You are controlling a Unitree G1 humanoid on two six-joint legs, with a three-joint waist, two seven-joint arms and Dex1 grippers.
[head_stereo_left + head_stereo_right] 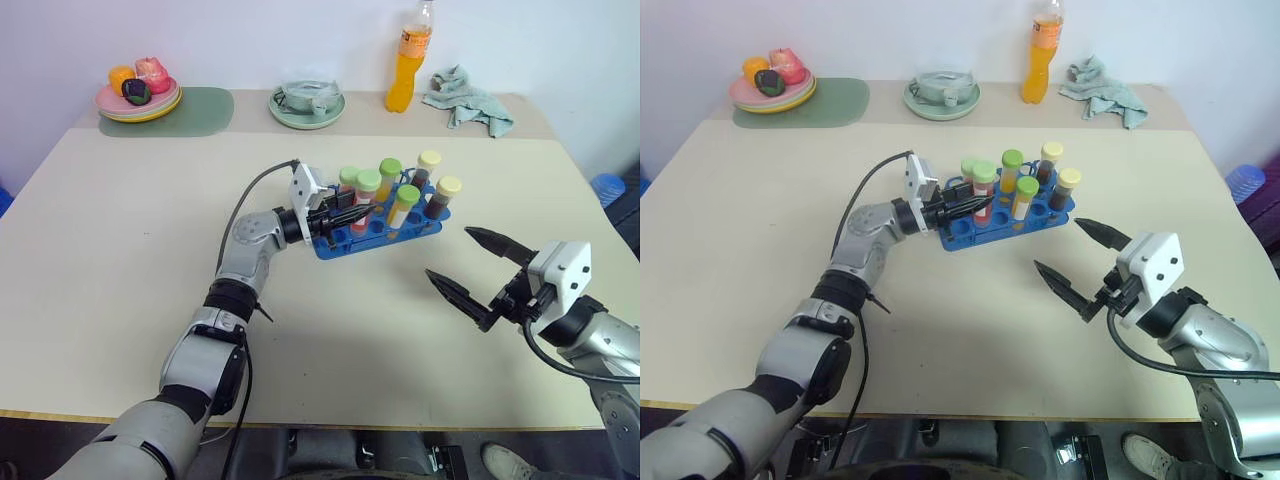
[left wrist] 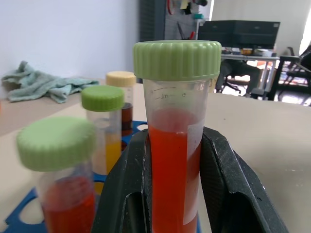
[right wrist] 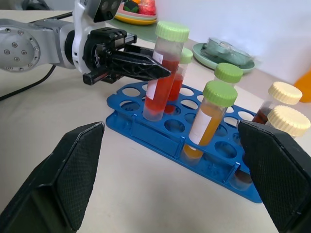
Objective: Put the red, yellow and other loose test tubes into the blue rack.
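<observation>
A red tube [image 3: 163, 73] is pinched by the left pincer [image 3: 146, 68] and lowered into the blue rack [image 3: 146, 128]. Release is needed next. The right pincer [image 1: 470, 270] is held spread, empty.

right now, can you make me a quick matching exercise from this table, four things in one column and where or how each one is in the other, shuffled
Things:
1. left gripper
2. right gripper
3. orange-drink bottle
4. plate of fruit

States or places:
A. at the table's far edge, beside the crumpled green cloth
B. open, holding nothing, near the blue rack
C. at the far left corner of the table
D. shut on a red test tube with a green cap, standing in the rack

Pairs: 1-D, 2-B, 3-A, 4-C
</observation>
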